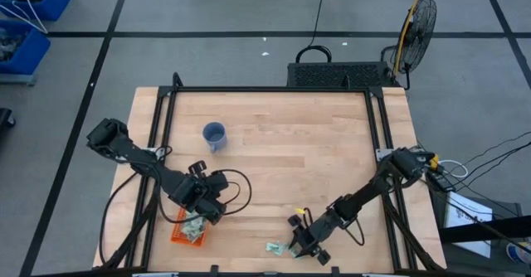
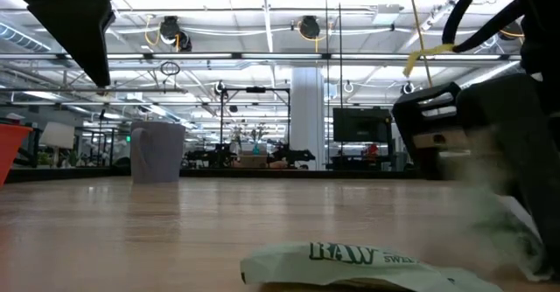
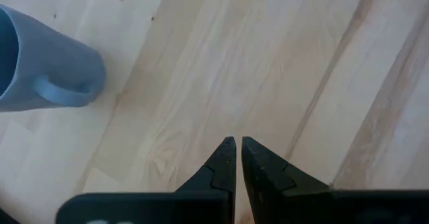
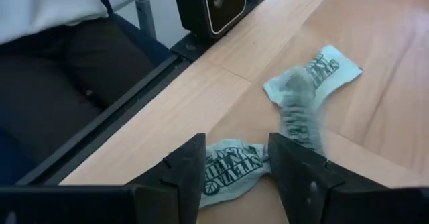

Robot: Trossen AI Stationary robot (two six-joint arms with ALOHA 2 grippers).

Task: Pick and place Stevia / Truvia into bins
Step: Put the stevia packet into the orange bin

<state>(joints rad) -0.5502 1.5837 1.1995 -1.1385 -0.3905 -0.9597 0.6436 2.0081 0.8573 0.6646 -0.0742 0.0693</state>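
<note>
The orange basket (image 1: 184, 231) sits at the table's near left with several pale green and white sachets (image 1: 194, 225) in it; its edge shows in the low view (image 2: 9, 148). My left gripper (image 1: 209, 209) hovers beside the basket, shut and empty (image 3: 236, 147). My right gripper (image 1: 297, 244) is open at the near edge, low over the table. One crumpled sachet (image 4: 231, 174) lies on the wood between its fingers. A second sachet (image 4: 322, 70) lies flat just beyond, also shown in the high view (image 1: 272, 247) and the low view (image 2: 350, 261). My right gripper has the crumpled sachet's middle (image 4: 228, 163) between its open fingers, which slant down at it from above. The sachet lies on the table. I cannot tell whether the fingers touch it.
A blue cup (image 1: 214, 135) stands upright at the far left of the table (image 3: 40, 63). A small camera (image 4: 214, 6) sits on the table's near rail, with a person's dark trousers (image 4: 60, 70) beyond it. A grey blur (image 4: 301, 117) crosses the second sachet.
</note>
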